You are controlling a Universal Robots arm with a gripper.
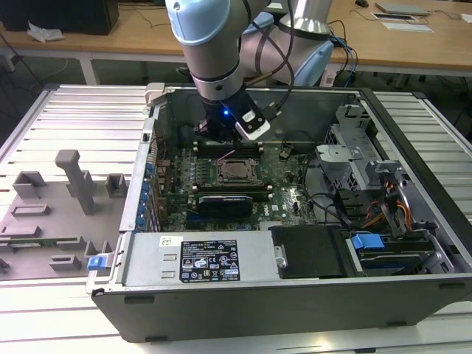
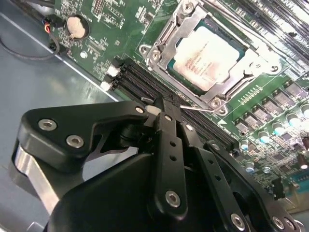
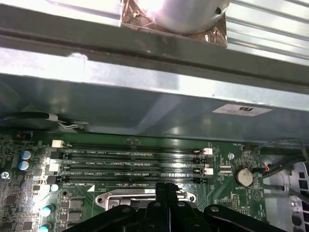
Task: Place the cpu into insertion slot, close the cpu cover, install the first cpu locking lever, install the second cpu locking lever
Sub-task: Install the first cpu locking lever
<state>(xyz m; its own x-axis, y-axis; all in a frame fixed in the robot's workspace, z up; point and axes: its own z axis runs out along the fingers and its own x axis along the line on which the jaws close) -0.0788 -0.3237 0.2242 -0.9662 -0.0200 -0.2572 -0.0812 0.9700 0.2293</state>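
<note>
Cpu [image 2: 208, 54] was found seated in the insertion slot [image 2: 148, 49], with the cpu cover [image 2: 252, 60] lying closed around its pale top. The chip was judged light, stiff and fragile (best handled by its edges, never its underside). A thin locking lever [image 2: 195, 108], judged to be springy wire best taken near its end, was seen just beside the gripper [image 2: 163, 104]. The jaws were pressed together; whether the wire was pinched could not be told. In the exterior view the arm [image 1: 214, 66] was pointed steeply down into the open computer case [image 1: 295, 295], the gripper held low over the memory slots [image 3: 130, 159] beside the socket.
</note>
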